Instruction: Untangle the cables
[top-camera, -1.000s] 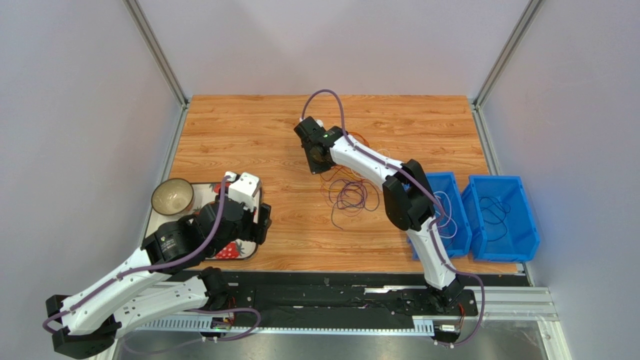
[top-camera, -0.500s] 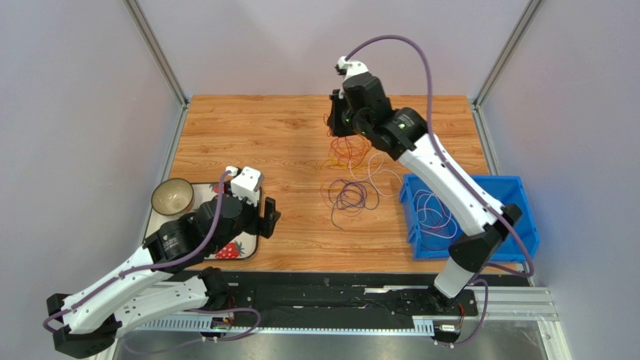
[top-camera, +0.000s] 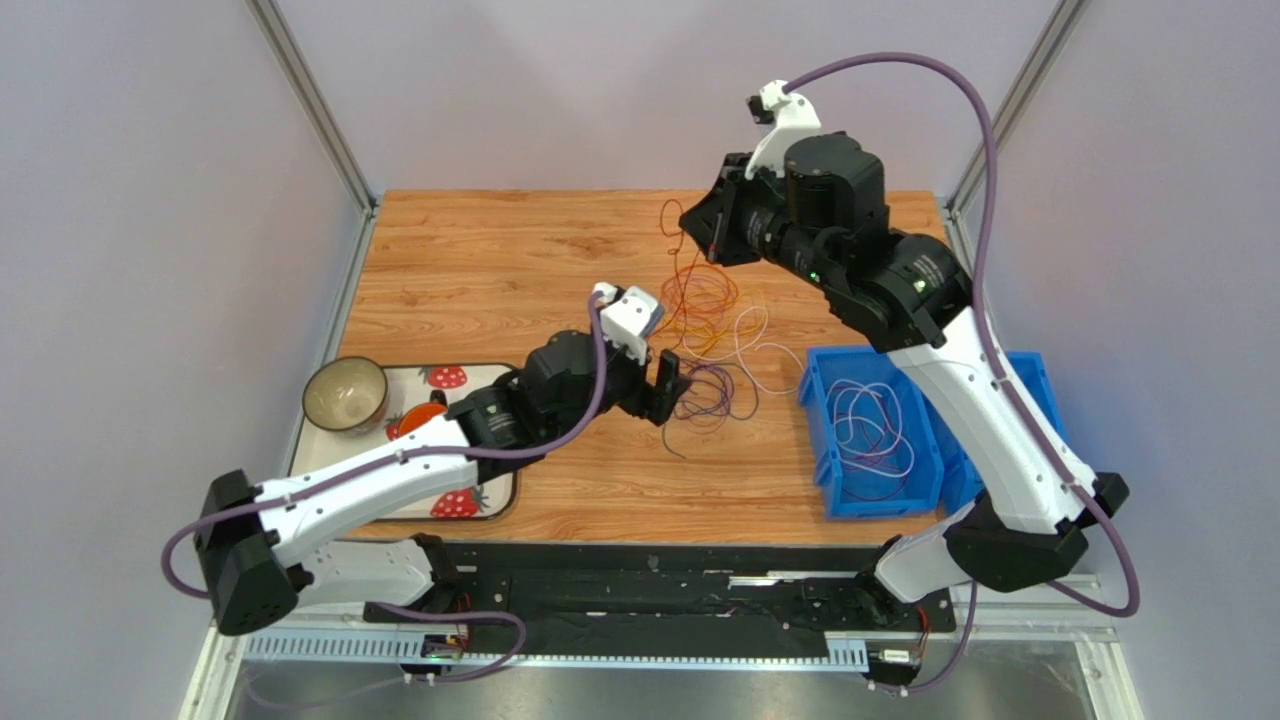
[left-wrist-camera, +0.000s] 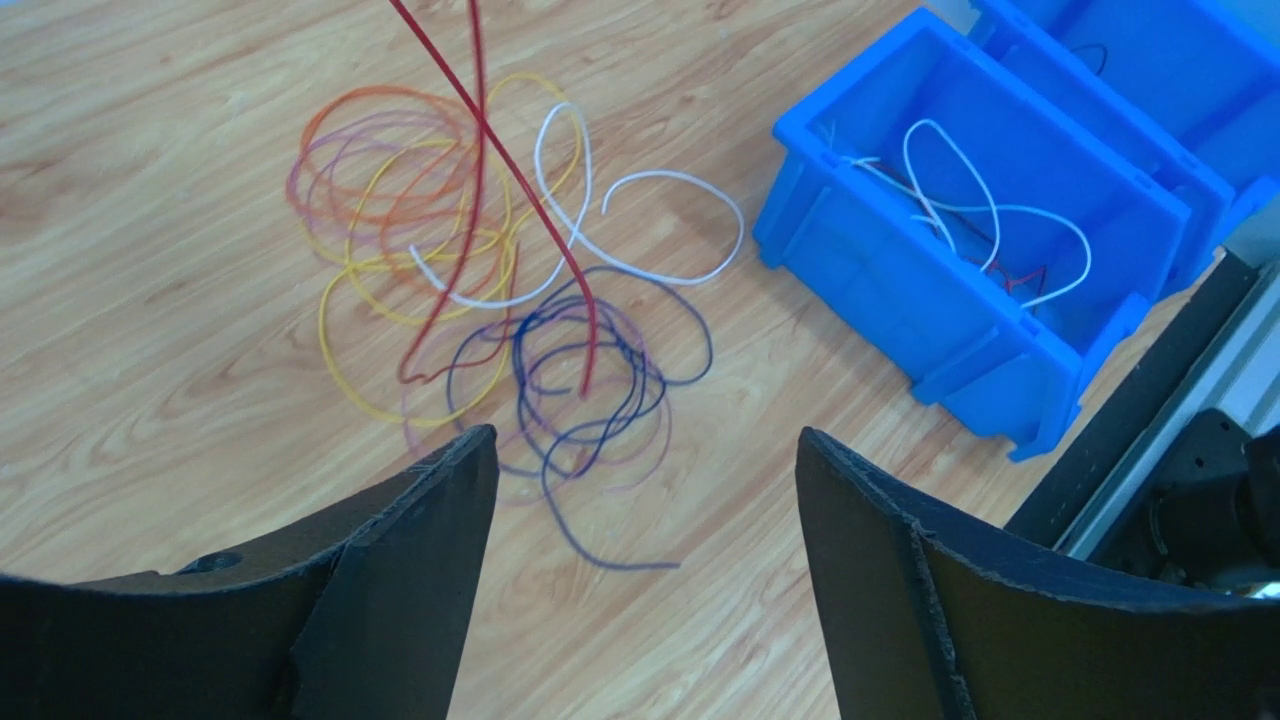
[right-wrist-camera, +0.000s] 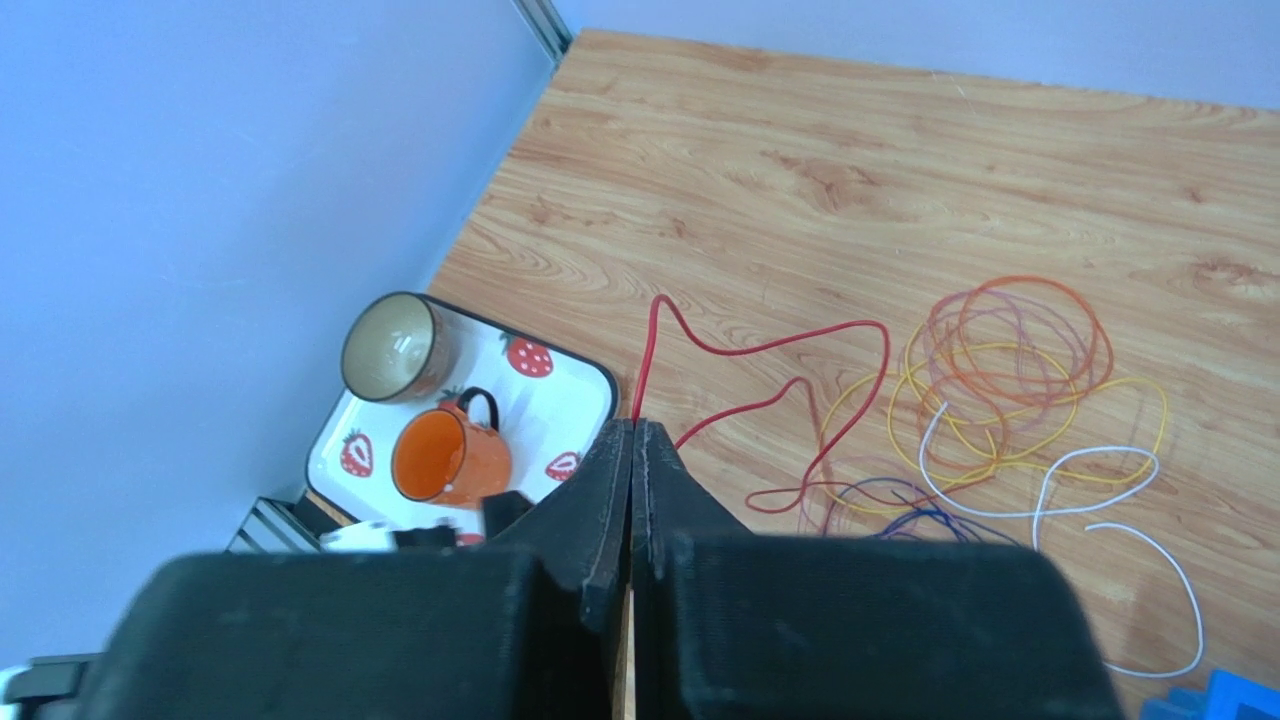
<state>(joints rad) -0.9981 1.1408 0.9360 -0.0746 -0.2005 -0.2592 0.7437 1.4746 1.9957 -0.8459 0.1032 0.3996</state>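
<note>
- The right claw (right-wrist-camera: 633, 432) is raised high over the far part of the wooden counter (top-camera: 481, 270). Its two black fingers are pressed together on a thin red wire (left-wrist-camera: 478, 135).
- The red wire hangs down from this claw, and its lower end reaches the pile of thin orange, yellow, white and purple wire loops (top-camera: 706, 353), which lies near the middle of the counter.
- The left claw (left-wrist-camera: 642, 438) hovers over the near side of the pile, by the purple loops (left-wrist-camera: 586, 375). Its fingers are wide apart and hold nothing.
- Just right of the pile stands a blue plastic bin (left-wrist-camera: 902, 308) with white wires (left-wrist-camera: 1037, 210) inside.
</note>
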